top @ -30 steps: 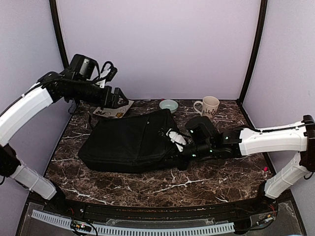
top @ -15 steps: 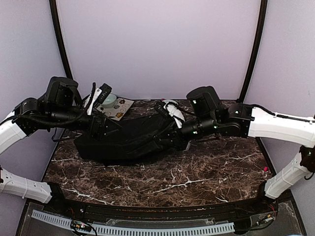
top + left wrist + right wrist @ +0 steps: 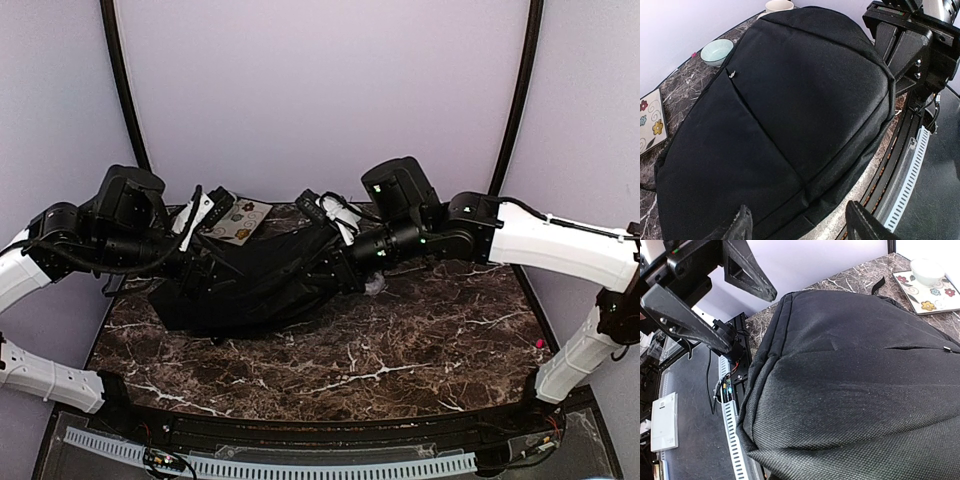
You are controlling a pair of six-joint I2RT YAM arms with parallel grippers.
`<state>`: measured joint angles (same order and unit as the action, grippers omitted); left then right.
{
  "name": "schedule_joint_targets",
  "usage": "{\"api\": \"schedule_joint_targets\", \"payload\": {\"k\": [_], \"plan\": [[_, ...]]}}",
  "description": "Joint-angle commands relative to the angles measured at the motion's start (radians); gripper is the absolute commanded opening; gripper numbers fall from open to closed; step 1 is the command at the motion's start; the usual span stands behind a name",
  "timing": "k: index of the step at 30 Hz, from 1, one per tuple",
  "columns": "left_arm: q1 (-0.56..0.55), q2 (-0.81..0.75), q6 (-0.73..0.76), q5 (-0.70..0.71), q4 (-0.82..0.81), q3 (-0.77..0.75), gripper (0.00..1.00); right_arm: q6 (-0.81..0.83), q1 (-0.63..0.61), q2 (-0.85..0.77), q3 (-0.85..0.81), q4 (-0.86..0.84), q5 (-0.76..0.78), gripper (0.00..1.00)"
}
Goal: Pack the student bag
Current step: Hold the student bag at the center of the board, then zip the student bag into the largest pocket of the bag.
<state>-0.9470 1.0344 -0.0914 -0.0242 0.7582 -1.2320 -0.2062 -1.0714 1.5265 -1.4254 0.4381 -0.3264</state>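
Left arm (image 3: 40, 250): white links reach in from the left edge, elbow low, forearm rising to the black wrist (image 3: 130, 200).
Left gripper (image 3: 205, 262) points right and slightly down. In the wrist view its two fingers (image 3: 742, 226) stand well apart, jaws clearly parted, nothing clamped.

Right arm (image 3: 560, 245): white forearm runs from the right edge up and leftward, nearly level, to its black wrist (image 3: 395, 190).
Right gripper (image 3: 340, 265) points left and down, facing the left one across the middle. Jaws closed, gripping the raised end of the bag (image 3: 260, 285); fingertips hidden by fabric in both views.
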Motion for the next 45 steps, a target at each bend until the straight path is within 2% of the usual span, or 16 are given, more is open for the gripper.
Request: {"api": "schedule_joint_targets", "payload": {"k": [1, 5, 9, 12, 17, 20, 23, 24, 27, 28, 31, 36, 45], "plan": [[-0.008, 0.007, 0.033, -0.04, -0.011, 0.01, 0.67, -0.024, -0.005, -0.027, -0.084, -0.132, -0.025, 0.0], [-0.044, 0.02, 0.028, -0.059, 0.004, -0.025, 0.73, -0.027, -0.008, -0.01, -0.131, -0.099, -0.02, 0.0], [-0.113, 0.003, 0.04, 0.026, 0.02, -0.038, 0.81, -0.035, -0.014, -0.007, -0.188, -0.085, -0.02, 0.0], [-0.132, 0.018, 0.064, 0.101, 0.024, -0.035, 0.8, -0.037, -0.026, 0.002, -0.257, -0.064, -0.026, 0.0], [-0.136, 0.041, 0.092, 0.223, -0.033, -0.059, 0.67, -0.015, -0.053, 0.037, -0.38, 0.007, -0.04, 0.0], [-0.136, 0.032, 0.109, 0.263, -0.06, -0.073, 0.63, -0.012, -0.067, 0.05, -0.439, 0.031, -0.046, 0.0], [-0.136, 0.03, 0.125, 0.275, -0.065, -0.078, 0.55, -0.024, -0.077, 0.059, -0.493, 0.017, -0.058, 0.0], [-0.136, 0.03, 0.128, 0.276, -0.067, -0.079, 0.5, -0.028, -0.08, 0.06, -0.51, 0.009, -0.063, 0.0], [-0.136, 0.036, 0.134, 0.277, -0.06, -0.088, 0.17, -0.027, -0.086, 0.06, -0.553, 0.002, -0.071, 0.0], [-0.136, 0.035, 0.135, 0.278, -0.056, -0.091, 0.1, -0.026, -0.086, 0.059, -0.563, 0.009, -0.068, 0.0], [-0.136, 0.032, 0.14, 0.255, -0.035, -0.093, 0.0, -0.009, -0.086, 0.057, -0.561, 0.033, -0.029, 0.0], [-0.136, 0.004, 0.149, 0.244, 0.021, -0.061, 0.0, 0.013, -0.072, -0.02, -0.502, 0.05, 0.051, 0.0], [-0.136, -0.089, 0.175, 0.313, 0.063, 0.023, 0.0, 0.011, 0.013, -0.211, -0.329, 0.083, 0.112, 0.0]]}}
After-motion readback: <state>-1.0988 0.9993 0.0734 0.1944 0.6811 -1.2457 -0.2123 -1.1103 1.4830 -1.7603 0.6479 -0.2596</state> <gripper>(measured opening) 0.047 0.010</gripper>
